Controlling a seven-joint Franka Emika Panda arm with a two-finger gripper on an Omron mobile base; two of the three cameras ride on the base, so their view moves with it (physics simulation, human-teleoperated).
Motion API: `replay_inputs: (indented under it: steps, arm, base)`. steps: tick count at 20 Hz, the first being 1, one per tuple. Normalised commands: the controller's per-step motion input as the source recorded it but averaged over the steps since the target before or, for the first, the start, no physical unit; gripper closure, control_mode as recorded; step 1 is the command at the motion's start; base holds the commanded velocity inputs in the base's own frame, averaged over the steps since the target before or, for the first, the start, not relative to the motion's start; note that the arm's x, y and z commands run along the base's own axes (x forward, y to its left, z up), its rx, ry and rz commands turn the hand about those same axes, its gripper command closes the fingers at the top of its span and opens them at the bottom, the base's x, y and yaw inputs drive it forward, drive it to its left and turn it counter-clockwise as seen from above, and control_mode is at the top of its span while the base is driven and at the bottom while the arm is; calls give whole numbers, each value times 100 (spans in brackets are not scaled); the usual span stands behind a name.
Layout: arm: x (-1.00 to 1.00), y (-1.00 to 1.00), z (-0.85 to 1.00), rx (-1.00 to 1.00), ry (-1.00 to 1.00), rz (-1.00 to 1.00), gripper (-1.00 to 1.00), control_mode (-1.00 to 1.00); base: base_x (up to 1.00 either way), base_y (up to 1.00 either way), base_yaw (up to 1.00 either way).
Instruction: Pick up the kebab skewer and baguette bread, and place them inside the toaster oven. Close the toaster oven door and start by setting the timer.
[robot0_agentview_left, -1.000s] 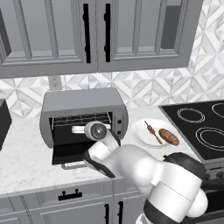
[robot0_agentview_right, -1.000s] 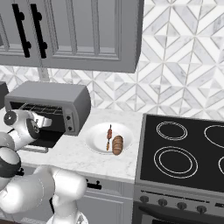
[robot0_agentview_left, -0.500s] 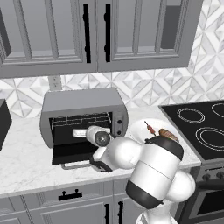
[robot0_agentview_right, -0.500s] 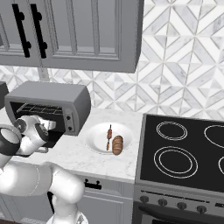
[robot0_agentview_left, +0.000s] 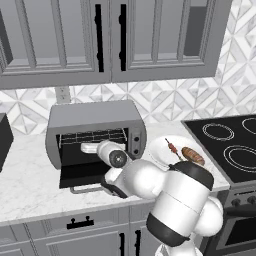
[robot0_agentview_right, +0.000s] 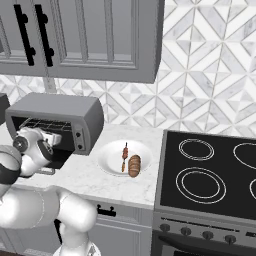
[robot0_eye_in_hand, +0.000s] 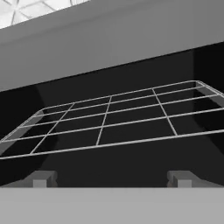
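Observation:
The toaster oven (robot0_agentview_left: 95, 117) is a grey box with its door (robot0_agentview_left: 80, 175) folded down flat in front. My gripper (robot0_agentview_left: 85, 148) reaches into the oven mouth, open and holding nothing. In the hand view both fingertips (robot0_eye_in_hand: 41, 178) stand wide apart below the wire rack (robot0_eye_in_hand: 109, 122), with the dark interior behind. On a white plate (robot0_agentview_left: 160, 152) to the right of the oven lie the thin kebab skewer (robot0_agentview_left: 172, 146) and the stubby golden-brown baguette bread (robot0_agentview_left: 193, 155). From the right side the skewer (robot0_agentview_right: 124, 156) and baguette (robot0_agentview_right: 134, 165) lie side by side.
A black stovetop (robot0_agentview_right: 210, 170) with ring burners sits right of the plate (robot0_agentview_right: 107, 160). Grey wall cabinets (robot0_agentview_left: 115, 40) hang above the oven. A black appliance (robot0_agentview_left: 4, 140) stands at the counter's far left. My own arm's elbow bulks over the counter's front edge.
The arm's elbow and upper links have swung up and to the left. The hand has stayed at the oven mouth, jaws wide. Skewer and baguette lie unmoved on the plate.

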Motion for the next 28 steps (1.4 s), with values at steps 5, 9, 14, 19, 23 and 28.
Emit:
replay_inputs:
  steps: [5, 9, 14, 19, 23, 28]
  arm:
    - [0, 5, 32, 0, 0, 0, -100, -100]
    - [11, 10, 15, -2, 0, 0, -100, -100]
    - [28, 3, 0, 0, 1, 0, -100, -100]
    - [16, 0, -5, 0, 1, 0, -100, -100]
    - [2, 0, -29, 0, 0, 2, -100, -100]
    - [15, 0, -25, 0, 0, 2, -100, -100]
  base:
    - [0, 0, 0]
    - [0, 0, 0]
    - [0, 0, 0]
    - [0, 0, 0]
    - [0, 0, 0]
    - [0, 0, 0]
